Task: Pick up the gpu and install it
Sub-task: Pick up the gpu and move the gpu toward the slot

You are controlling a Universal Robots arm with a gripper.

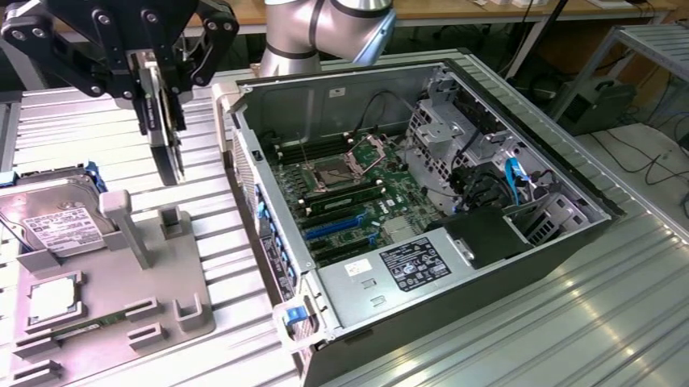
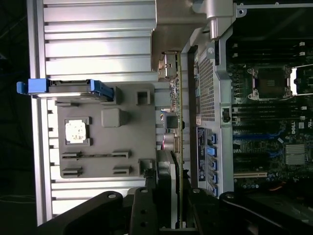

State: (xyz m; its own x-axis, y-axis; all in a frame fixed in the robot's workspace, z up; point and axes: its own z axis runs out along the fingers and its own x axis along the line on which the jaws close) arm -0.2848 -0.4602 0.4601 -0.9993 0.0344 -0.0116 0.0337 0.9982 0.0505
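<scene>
Gpu (image 1: 167,149) | clamped in part-closed claw (image 1: 161,85), hung straight below it, long axis roughly level | held above tray (image 1: 108,314), case (image 1: 372,334) lying to the exterior view's right

Exterior view, upper left: gripper (image 1: 151,82) body cut by top edge, and its fingers cover the gpu (image 1: 167,149) top rim. Arm (image 1: 323,32) cut at top edge. Hard drive (image 1: 48,222) clipped by left edge. Label (image 1: 415,264) print at centre too small to read. Wrist view: gpu (image 2: 177,122) edge-on, faces hidden.
</scene>
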